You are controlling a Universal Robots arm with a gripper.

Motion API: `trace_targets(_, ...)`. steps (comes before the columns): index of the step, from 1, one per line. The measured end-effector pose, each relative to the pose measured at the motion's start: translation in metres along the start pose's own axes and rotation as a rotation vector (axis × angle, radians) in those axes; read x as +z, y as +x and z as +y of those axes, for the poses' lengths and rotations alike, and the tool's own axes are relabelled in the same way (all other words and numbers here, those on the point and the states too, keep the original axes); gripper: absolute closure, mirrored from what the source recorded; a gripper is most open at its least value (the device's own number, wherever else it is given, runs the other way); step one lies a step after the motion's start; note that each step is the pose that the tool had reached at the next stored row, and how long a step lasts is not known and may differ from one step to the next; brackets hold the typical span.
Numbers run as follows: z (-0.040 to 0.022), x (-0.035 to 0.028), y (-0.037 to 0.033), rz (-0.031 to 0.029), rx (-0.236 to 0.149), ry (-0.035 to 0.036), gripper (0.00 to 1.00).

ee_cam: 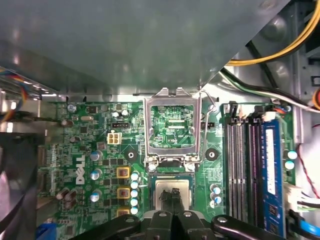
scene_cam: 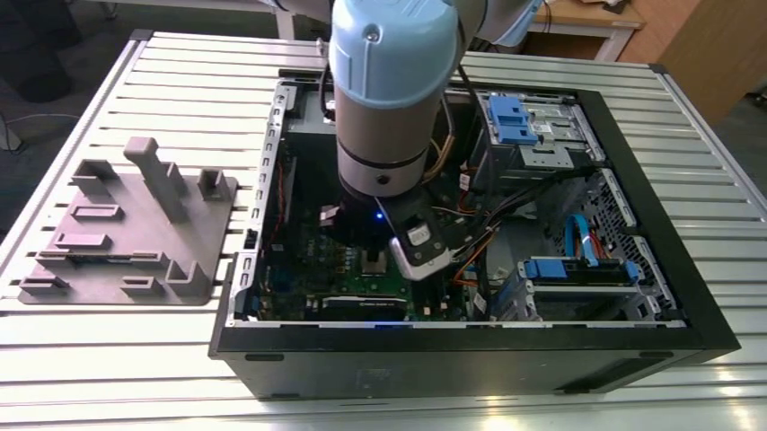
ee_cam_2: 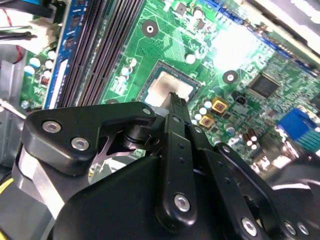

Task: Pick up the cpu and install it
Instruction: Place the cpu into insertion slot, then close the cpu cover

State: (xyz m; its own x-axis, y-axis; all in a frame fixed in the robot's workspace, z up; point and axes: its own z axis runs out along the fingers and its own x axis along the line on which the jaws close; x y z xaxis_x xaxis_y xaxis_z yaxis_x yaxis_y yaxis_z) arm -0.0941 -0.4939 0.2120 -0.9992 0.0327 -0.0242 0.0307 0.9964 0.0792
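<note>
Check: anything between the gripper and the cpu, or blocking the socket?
Nothing visible. The gripper sits right over the cpu, which looks seated in the socket; the hinged frame stands swung up, clear of both.

From my remote station I record the table (scene_cam: 108,368) as ribbed, pale bare metal with a dull sheen. The tray (scene_cam: 132,238) is matt grey moulded plastic. The computer case (scene_cam: 480,364) has a matt black outer skin and bare grey sheet metal within. The arm (scene_cam: 383,90) shows a glossy pale-blue cap over a smooth satin-grey tube. The gripper (ee_cam: 172,192) is smooth black with a semi-matt finish and bright metal screw heads. The circuit board (ee_cam: 75,165) is glossy green lacquer. The socket frame (ee_cam: 147,125) is polished, shiny metal. The cpu (ee_cam: 186,190) has a silver-grey metal top, satin and glare-prone. The memory slots (ee_cam: 240,165) are black plastic.
</note>
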Motion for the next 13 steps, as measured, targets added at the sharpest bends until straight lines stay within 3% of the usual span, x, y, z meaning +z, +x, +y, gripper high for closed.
trace_targets(4,0.0007,-0.0086,-0.0002,0.0,0.0,-0.0001,0.89)
trace_targets(13,0.0014,-0.0171,-0.0004,0.0,0.0,-0.0001,0.89)
